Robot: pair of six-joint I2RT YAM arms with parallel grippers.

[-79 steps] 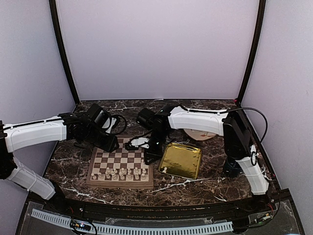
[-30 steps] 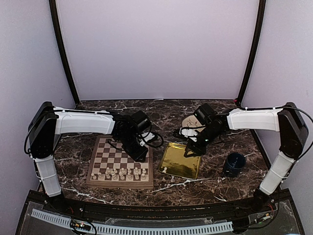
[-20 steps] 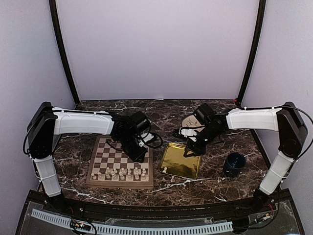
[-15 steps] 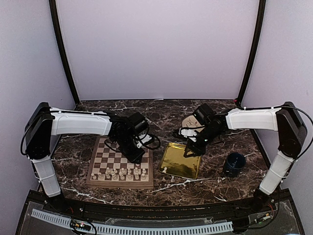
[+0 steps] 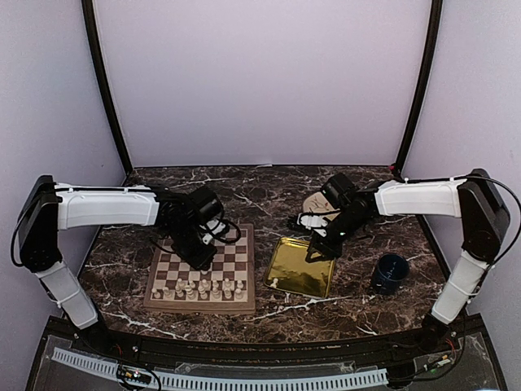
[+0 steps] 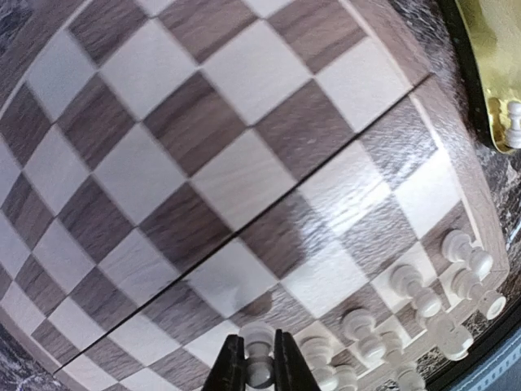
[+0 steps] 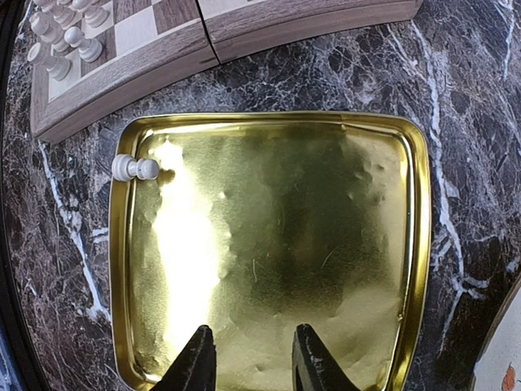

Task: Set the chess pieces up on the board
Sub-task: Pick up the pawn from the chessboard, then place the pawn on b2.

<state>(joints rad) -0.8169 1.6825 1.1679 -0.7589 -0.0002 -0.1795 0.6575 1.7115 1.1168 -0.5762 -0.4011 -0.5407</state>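
Note:
The board [image 5: 234,246] lies left of centre, with cream-white chess pieces [image 5: 199,287] lined along its near edge. My left gripper [image 5: 197,259] hovers over the board's middle, shut on a small white pawn [image 6: 259,371]; its fingertips pinch the pawn's neck above a row of standing pieces [image 6: 423,300]. One more piece [image 7: 134,168] lies on its side at the left rim of the gold tray [image 7: 285,244]. Above that tray's far side my right gripper [image 7: 248,342] stands open with nothing between its fingers.
The gold tray [image 5: 319,281] sits right of the board. A blue cup [image 5: 391,271] stands at the right. A pale round plate [image 5: 319,202] lies behind the right arm. Dark marble table, walls on three sides.
My left arm has swung left from the board's right edge to its middle, and its jaws have closed on the pawn. The right arm has moved right to above the tray's far side.

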